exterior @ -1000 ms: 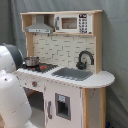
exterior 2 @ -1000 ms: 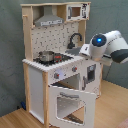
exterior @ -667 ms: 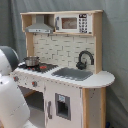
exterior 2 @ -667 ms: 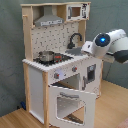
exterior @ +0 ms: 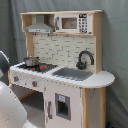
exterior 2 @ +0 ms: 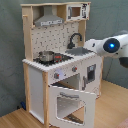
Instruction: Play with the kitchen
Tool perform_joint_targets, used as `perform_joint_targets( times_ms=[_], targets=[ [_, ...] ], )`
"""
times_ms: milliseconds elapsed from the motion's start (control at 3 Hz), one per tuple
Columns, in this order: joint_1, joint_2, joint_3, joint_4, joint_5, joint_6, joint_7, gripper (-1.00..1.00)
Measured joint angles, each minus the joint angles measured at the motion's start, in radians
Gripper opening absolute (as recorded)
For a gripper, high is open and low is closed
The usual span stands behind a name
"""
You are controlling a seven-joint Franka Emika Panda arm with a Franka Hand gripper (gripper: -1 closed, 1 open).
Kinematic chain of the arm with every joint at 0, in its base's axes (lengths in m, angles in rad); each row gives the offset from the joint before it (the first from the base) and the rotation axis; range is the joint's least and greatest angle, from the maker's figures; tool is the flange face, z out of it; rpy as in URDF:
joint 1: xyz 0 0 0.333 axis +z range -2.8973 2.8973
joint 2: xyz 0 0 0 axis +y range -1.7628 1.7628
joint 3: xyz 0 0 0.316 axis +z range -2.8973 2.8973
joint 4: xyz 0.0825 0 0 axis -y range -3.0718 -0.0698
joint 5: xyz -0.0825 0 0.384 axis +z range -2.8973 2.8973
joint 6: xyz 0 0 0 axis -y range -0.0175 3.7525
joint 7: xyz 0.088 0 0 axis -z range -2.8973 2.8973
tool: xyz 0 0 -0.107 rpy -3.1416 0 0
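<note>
My arm (exterior 2: 111, 46) enters from the second exterior view's right, reaching level toward the sink (exterior 2: 80, 51) side of the kitchen (exterior 2: 59, 60). In the first exterior view only a white, rounded part of me (exterior: 11, 107) shows, cut off at the lower left. My jaws are hidden behind the arm, so I cannot tell their state. The kitchen stands upright, long axis vertical, on the wooden floor (exterior 2: 107, 112). Its oven door (exterior 2: 69, 104) hangs open, tilted outward. A small pot (exterior 2: 46, 56) sits on the stove
</note>
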Motion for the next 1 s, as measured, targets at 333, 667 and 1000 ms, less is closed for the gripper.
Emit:
perform_joint_targets(
  times_ms=[333,667,1000],
  targets=[
    [-0.009,-0.022,0.045,0.000,-0.095,0.003,-0.033,1.00],
    [-0.026,-0.022,0.097,-0.001,-0.205,0.017,-0.055,1.00],
    [-0.045,-0.023,0.131,-0.001,-0.294,0.053,-0.069,1.00]
  ],
)
